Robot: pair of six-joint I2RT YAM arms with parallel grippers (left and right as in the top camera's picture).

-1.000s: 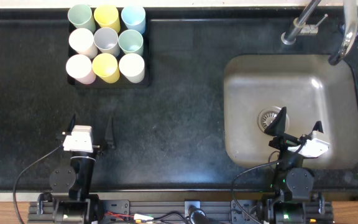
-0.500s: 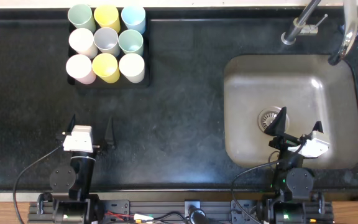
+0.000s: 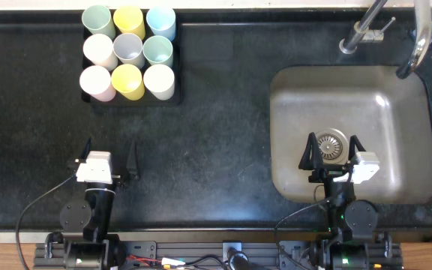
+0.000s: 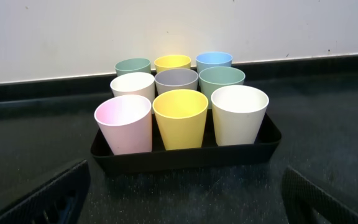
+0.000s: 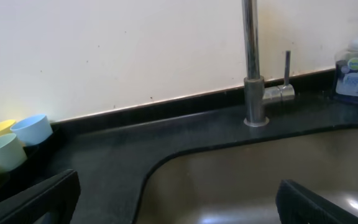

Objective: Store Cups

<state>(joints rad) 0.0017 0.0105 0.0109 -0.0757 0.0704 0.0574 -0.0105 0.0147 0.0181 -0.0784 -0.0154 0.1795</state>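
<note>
Nine cups (image 3: 129, 52) sat upright, three by three, in the black tray (image 3: 131, 102) at the counter's (image 3: 223, 135) far left, against the wall. We logged pink, yellow and white in the row nearest the arms. The left gripper (image 3: 111, 146) was near its base, well apart from the tray, facing it, fingers spread wide and holding nothing. The right gripper (image 3: 331, 142) hung over the sink (image 3: 396, 97), likewise spread and empty. The faucet (image 3: 366, 22) stood behind the sink.

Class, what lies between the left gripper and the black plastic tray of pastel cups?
Only bare dark speckled countertop separates the left gripper from the black tray, as the top and left wrist views show.
</note>
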